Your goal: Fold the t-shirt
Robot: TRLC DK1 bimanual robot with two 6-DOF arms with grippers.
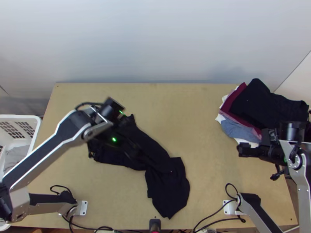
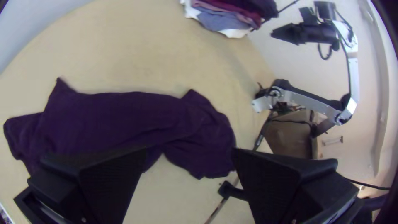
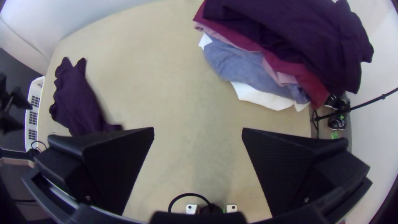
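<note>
Top view: a black cloth t-shirt [image 1: 167,194] lies rumpled and bunched into a long, bent strip on a light wooden counter [image 1: 198,116]. One end lies to the far left; the other spreads somewhat wider toward the counter's near edge. The left claw [image 1: 133,136], black with wide flat fingers, hangs over the t-shirt's far-left part. The right claw [image 1: 243,150], black and of the same build, is well apart from the t-shirt, off to its right. Beyond the right claw, to the far right of the t-shirt, sits a heap of clothes [image 1: 254,101]: a black garment on top, with burgundy, pink, blue and white cloth beneath. To the left of the t-shirt, beside the counter, stands a white plastic basket with slotted walls [image 1: 35,134], grey cloth inside.

Left wrist view: the left claw's two fingers are spread wide apart. The t-shirt stretches out beneath them, creased, with a bend partway along and uneven, pointed edges.

Right wrist view: the right claw's fingers are also spread wide, with bare wood visible between them. The heap's layers overlap loosely, and the t-shirt lies well apart from them across the counter.
</note>
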